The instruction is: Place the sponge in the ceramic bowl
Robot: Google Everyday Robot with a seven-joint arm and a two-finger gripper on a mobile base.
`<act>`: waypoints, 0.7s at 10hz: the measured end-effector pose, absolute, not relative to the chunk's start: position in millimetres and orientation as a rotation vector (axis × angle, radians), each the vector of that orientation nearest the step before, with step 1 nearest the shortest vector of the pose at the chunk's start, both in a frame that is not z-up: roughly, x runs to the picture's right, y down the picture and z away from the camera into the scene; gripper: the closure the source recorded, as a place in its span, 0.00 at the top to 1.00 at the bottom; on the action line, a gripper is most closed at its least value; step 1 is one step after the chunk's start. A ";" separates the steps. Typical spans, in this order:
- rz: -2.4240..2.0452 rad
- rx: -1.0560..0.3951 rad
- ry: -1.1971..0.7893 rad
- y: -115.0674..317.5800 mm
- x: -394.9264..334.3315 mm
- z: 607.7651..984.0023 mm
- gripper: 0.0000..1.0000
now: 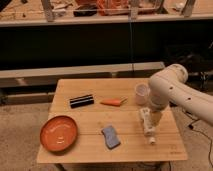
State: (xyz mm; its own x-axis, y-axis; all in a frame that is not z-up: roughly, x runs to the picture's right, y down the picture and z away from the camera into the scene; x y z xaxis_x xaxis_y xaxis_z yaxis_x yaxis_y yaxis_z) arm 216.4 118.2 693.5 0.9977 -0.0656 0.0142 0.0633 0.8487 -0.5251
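Hanging empty, jaws apart, over the table's (90, 117) right side, the gripper (151, 139) leaves you clear access: the sponge (111, 136) lies flat (between gripper and bowl (59, 134)), outside the bowl.

1. The table (95, 120) is pale wood, matt, with faint plank seams.
2. The ceramic bowl (59, 133) has an orange-red glaze, glossy inside and darker at the rim.
3. The sponge (111, 136) looks soft and matt, a blue-grey foam.
4. The gripper (151, 136), hanging over the table's right side below the white cup (141, 93), looks like pale hard plastic. The arm (175, 90) wears a smooth off-white shell.
5. The cup is smooth and plain.
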 end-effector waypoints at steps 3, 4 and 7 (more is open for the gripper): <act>-0.103 -0.559 -0.021 125.3 197.8 701.7 0.80; -0.123 -0.561 -0.035 129.4 179.4 706.8 0.80; -0.173 -0.564 -0.065 145.7 151.2 723.3 0.80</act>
